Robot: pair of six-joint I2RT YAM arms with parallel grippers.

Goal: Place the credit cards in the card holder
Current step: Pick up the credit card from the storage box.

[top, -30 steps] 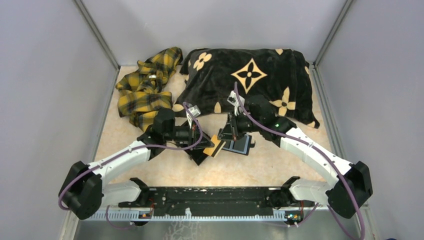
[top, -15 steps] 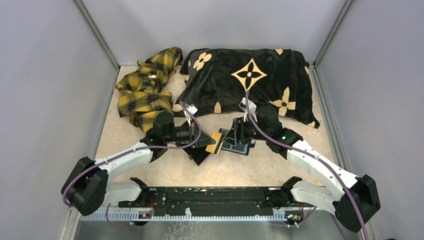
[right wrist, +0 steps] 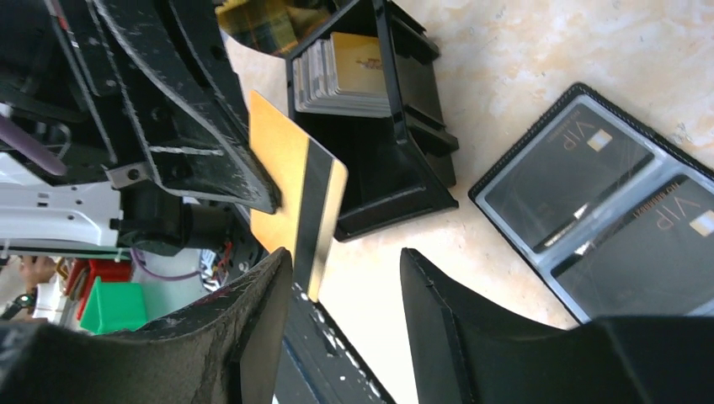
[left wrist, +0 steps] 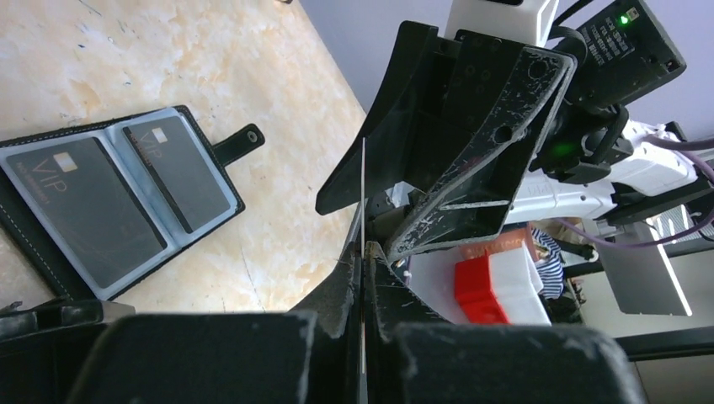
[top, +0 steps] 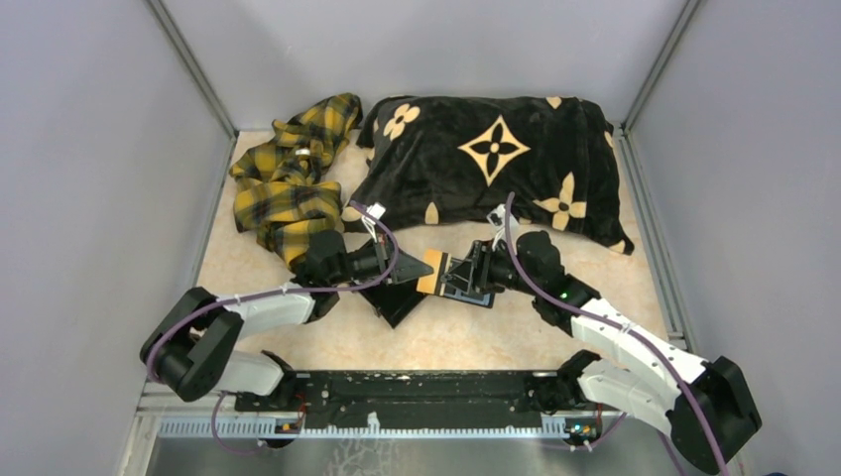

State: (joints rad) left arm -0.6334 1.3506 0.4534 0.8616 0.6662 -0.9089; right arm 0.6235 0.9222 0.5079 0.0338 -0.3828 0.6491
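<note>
My left gripper (top: 420, 268) is shut on a gold credit card (top: 432, 274) with a black stripe and holds it above the table. In the left wrist view the card (left wrist: 363, 194) shows edge-on between the closed fingertips (left wrist: 363, 251). My right gripper (top: 462, 269) is open and faces the card. In the right wrist view the card's lower corner (right wrist: 296, 202) sits just inside the gap (right wrist: 345, 282), near one finger (right wrist: 244, 328). The black card holder (right wrist: 602, 198) lies open on the table with two dark VIP cards in its sleeves; it also shows in the left wrist view (left wrist: 109, 202).
A black tray (right wrist: 421, 172) (top: 397, 303) with a stack of several cards (right wrist: 341, 63) stands beside the holder, below the left gripper. A black-and-tan patterned cloth (top: 496, 159) and a yellow plaid cloth (top: 288, 174) lie at the back.
My left gripper has moved the gold card slightly toward the back. My right gripper has swung down and slightly right, its open jaws closing in on the card's free edge.
</note>
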